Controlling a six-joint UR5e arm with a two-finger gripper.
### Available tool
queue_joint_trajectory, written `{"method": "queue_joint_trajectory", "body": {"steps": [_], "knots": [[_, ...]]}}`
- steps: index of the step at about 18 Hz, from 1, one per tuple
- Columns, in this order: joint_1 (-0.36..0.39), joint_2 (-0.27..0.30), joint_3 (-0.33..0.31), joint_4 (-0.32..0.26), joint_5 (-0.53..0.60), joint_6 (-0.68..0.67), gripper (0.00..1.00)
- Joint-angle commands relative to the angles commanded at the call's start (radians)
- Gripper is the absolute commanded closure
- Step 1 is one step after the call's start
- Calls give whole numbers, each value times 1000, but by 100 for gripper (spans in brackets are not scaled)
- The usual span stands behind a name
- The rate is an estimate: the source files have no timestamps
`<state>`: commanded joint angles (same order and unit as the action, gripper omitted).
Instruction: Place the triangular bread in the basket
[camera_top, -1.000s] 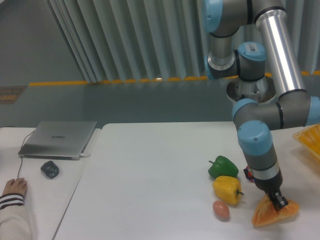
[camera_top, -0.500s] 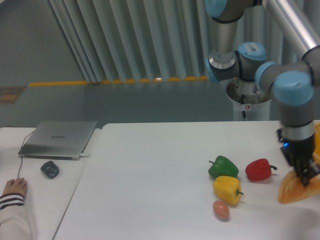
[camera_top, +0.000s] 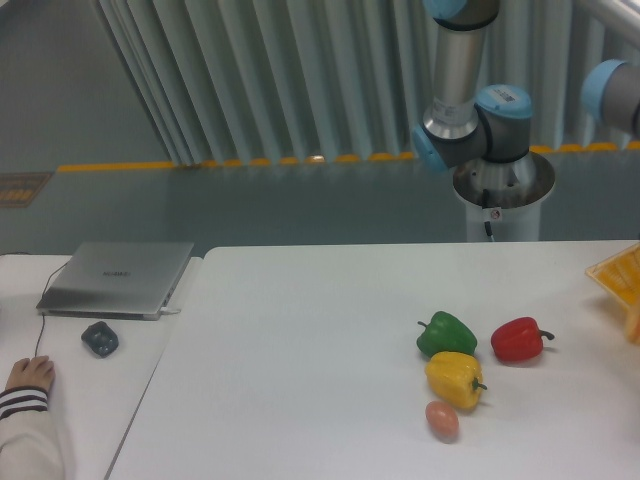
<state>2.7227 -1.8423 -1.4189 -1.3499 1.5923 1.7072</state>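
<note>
— Orange bread is gone from the lower right of the frame, isn't it? A second ago it lay on the tabletop (camera_top: 300, 330) beside the yellow pepper (camera_top: 455, 379), with the claw pressed into it.

— Yes. Half a second ago it was hanging at the right edge, lifted. Now the claw doesn't show at all; only a sliver of the bread, the arm (camera_top: 470, 110) at upper right, and a blue joint cut off by the frame's top right corner.

— So where is the bread?

— Mostly out of view, past the right edge. I'd judge it is over or in the basket (camera_top: 615, 280), whose yellow slatted corner peeks in at mid right. There is a small orange sliver at the very edge just below it, and that is bread.

— And the claw, wide or clamped?

— Cannot tell; it's off frame.

— What stayed put?

— Green pepper (camera_top: 446, 333), red pepper (camera_top: 518, 340), yellow one and the pinkish egg (camera_top: 441, 419) below it, unmoved. Red one is now uncovered, since the arm no longer blocks it. Laptop (camera_top: 118, 277) at left, same.

— Task nearly done, then?

— Likely at the drop; release can't be confirmed.
</note>
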Motion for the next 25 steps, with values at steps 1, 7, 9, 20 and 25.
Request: {"method": "queue_joint_trajectory", "body": {"steps": [1,7,9,20,25], "knots": [[18,-2,-8,0,0,26,92],[114,-2,-55,3,-9,247,43],[117,0,-64,8,-20,270,0],[78,61,-92,29,-115,252,0],[-50,3,14,-31,0,103,0]]}}
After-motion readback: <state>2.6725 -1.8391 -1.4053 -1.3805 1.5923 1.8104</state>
